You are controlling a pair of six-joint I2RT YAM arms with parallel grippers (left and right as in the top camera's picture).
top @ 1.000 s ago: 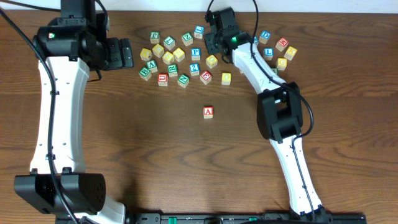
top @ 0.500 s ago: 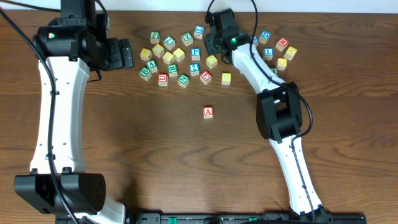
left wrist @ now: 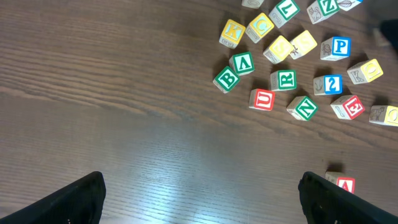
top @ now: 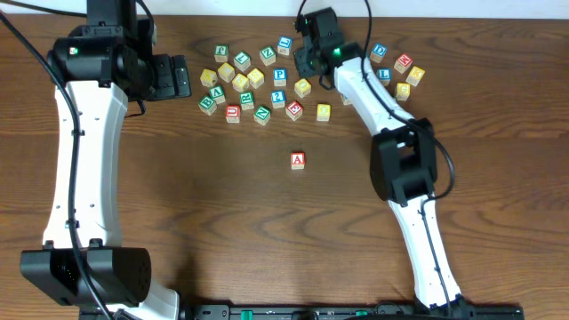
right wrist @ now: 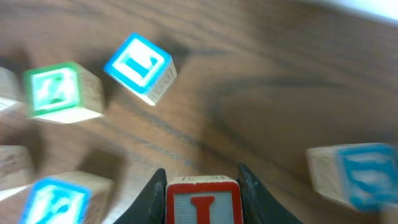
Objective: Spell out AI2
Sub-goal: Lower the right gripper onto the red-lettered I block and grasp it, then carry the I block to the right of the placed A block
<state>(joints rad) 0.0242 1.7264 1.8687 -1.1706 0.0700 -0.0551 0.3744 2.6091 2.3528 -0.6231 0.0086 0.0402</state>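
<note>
The right end effector (right wrist: 202, 190) pinches the red I block (right wrist: 202, 208) by the far jumble of letters (top: 244, 80), likely to set it beside the lone A block (top: 298, 161) on the tabletop (top: 222, 231), while the left end effector (left wrist: 199, 186) hangs spread wide.

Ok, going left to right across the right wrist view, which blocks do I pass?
green block → blue L block → red I block → blurred blue block. The blocks at the far left overlap the green one, so they are left out.

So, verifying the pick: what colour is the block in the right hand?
The block has a red I and border; right wrist view.
</note>
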